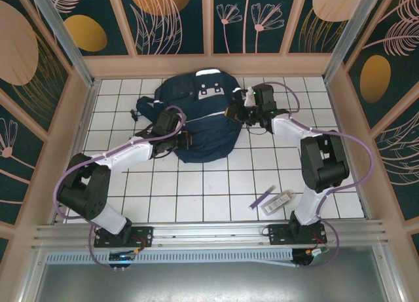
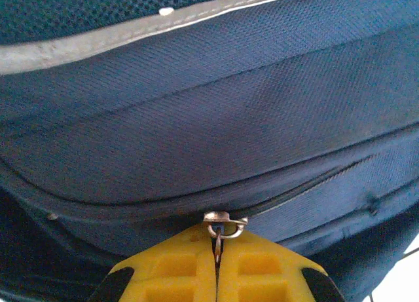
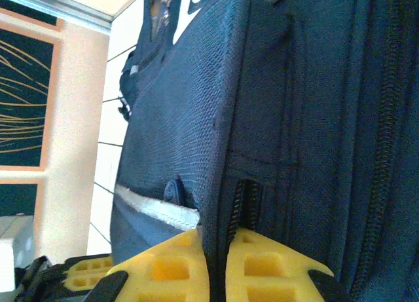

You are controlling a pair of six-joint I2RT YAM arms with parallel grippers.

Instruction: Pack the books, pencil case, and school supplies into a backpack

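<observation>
The navy backpack (image 1: 196,115) lies flat at the back middle of the tiled table. My left gripper (image 1: 180,137) sits at its near left side, shut on the metal zipper pull (image 2: 224,225) of a curved zipper. My right gripper (image 1: 237,112) is at the bag's right side, shut on a fold of backpack fabric (image 3: 226,249) beside a zipper end. A purple pen (image 1: 262,198) and a clear stationery pack (image 1: 279,202) lie near the right arm's base. The books are out of view.
Peach-framed dark teal walls (image 1: 196,65) ring the table at the back and sides. A metal rail (image 1: 196,231) runs along the near edge. White tiles (image 1: 196,190) lie bare between the bag and the arm bases.
</observation>
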